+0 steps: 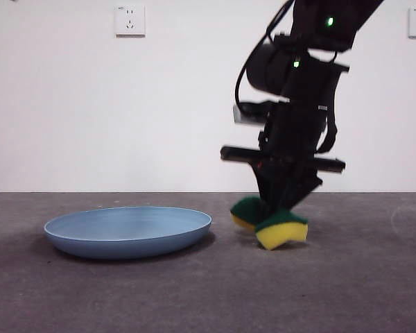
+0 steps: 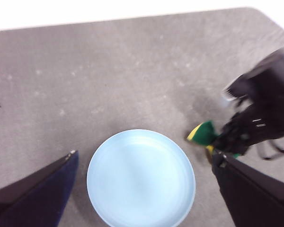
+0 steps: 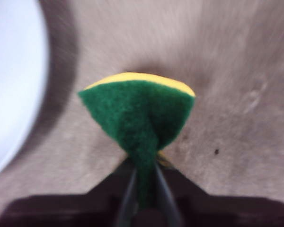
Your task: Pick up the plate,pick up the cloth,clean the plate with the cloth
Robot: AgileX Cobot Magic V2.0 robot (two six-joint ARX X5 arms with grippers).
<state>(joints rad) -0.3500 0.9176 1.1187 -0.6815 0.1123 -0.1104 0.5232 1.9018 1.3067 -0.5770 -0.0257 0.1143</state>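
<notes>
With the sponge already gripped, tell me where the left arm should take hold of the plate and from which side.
Grip the plate at its low curved rim, on the edge away from the sponge. The plate lies flat on the table, too wide to span, so only the rim fits between the jaws. The left gripper hangs open above it, and the right gripper crowds the right side.

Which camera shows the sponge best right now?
The right wrist view: the sponge fills it, pinched in the right tool. The front view shows it bent, green and yellow, beside the plate. The left wrist view shows just a small corner.
</notes>
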